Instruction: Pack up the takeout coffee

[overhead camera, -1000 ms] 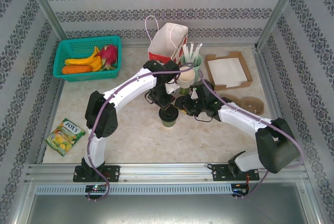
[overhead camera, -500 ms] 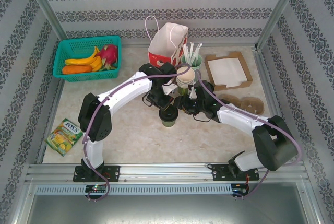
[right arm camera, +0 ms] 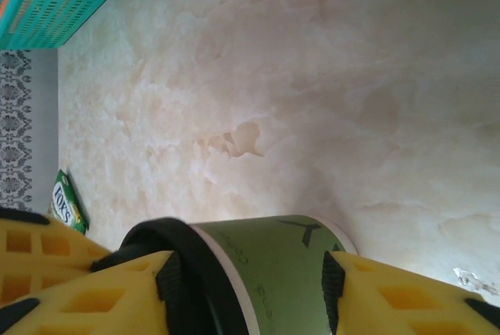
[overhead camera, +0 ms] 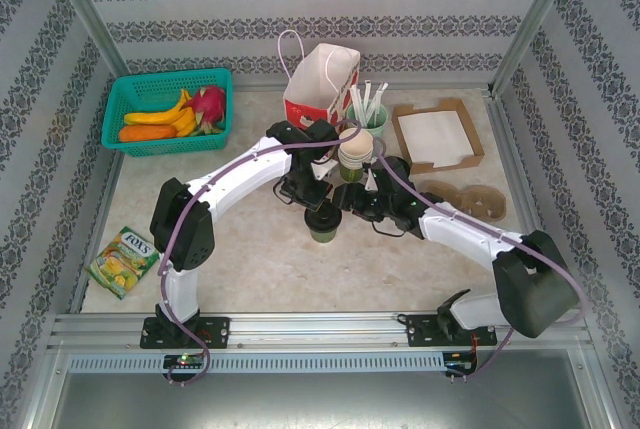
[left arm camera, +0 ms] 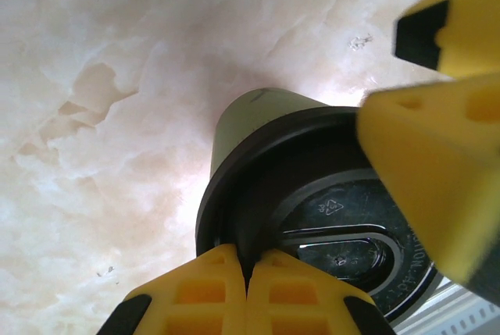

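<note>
A teal basket [overhead camera: 115, 114] at ten o'clock holds bananas [overhead camera: 170, 115] and a dragon fruit [overhead camera: 208, 104], the paper bag [overhead camera: 320, 79] stands open at twelve, and the takeout coffee [overhead camera: 324, 221] stands mid-table where it stood a second ago, left gripper [left arm camera: 246, 261] shut at its lid [left arm camera: 344, 226], right gripper [right arm camera: 250, 272] parted beside it, bare tabletop [overhead camera: 300, 279] toward six

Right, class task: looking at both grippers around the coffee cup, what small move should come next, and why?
Probably open the right gripper wider and move it around the cup. Its fingers stand beside the cup, not yet around it. The cup stands on the table, and the left gripper is shut, tips against the lid rim, so it can't carry it to the bag.
</note>
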